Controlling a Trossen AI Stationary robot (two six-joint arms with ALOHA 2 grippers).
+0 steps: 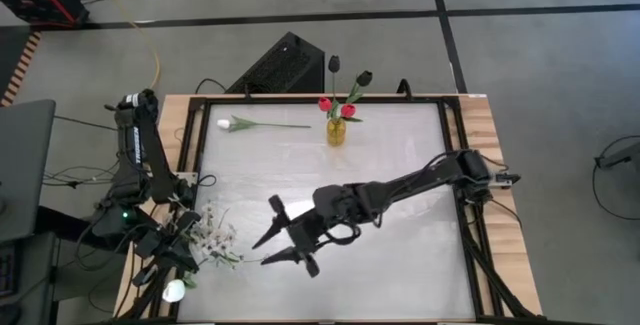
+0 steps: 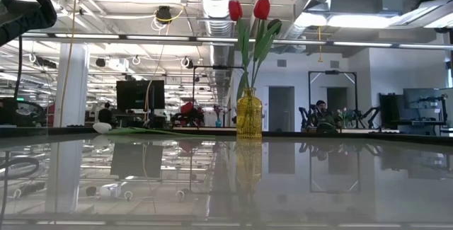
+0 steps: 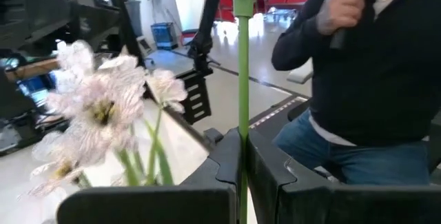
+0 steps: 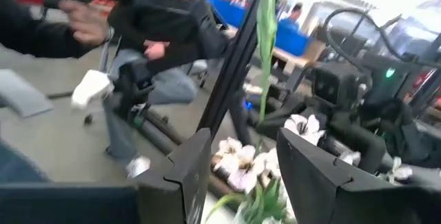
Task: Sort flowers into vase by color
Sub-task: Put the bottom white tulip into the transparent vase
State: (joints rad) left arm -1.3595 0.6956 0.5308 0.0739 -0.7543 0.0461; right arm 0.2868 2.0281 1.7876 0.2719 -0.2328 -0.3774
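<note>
The yellow-amber vase (image 1: 338,131) (image 2: 248,115) stands near the table's far edge with two red tulips (image 2: 248,9) upright in it. Two black buds (image 1: 349,71) show just beyond it in the high view; whether they sit in the vase, I cannot tell. A white tulip (image 1: 232,123) (image 2: 102,127) lies flat at the far left. My left gripper (image 1: 172,249) (image 3: 242,163), at the near-left corner, is shut on a green flower stem beside the spray of tiny white blossoms (image 1: 215,235) (image 3: 103,103). My right gripper (image 1: 270,235) (image 4: 244,165) is open and points at the spray (image 4: 238,162). My left gripper pinches a plain green stem (image 3: 242,124) between its two fingers. The stem runs straight on past the fingertips. In the right wrist view it rises clear above the blossoms (image 4: 265,31). A white bud belongs to this stem.
A white bud (image 1: 175,290) is held up at the table's near-left edge by the left gripper. A black box (image 1: 285,63) sits beyond the far edge. A person in a dark top and jeans (image 3: 365,79) sits close to the table's left side.
</note>
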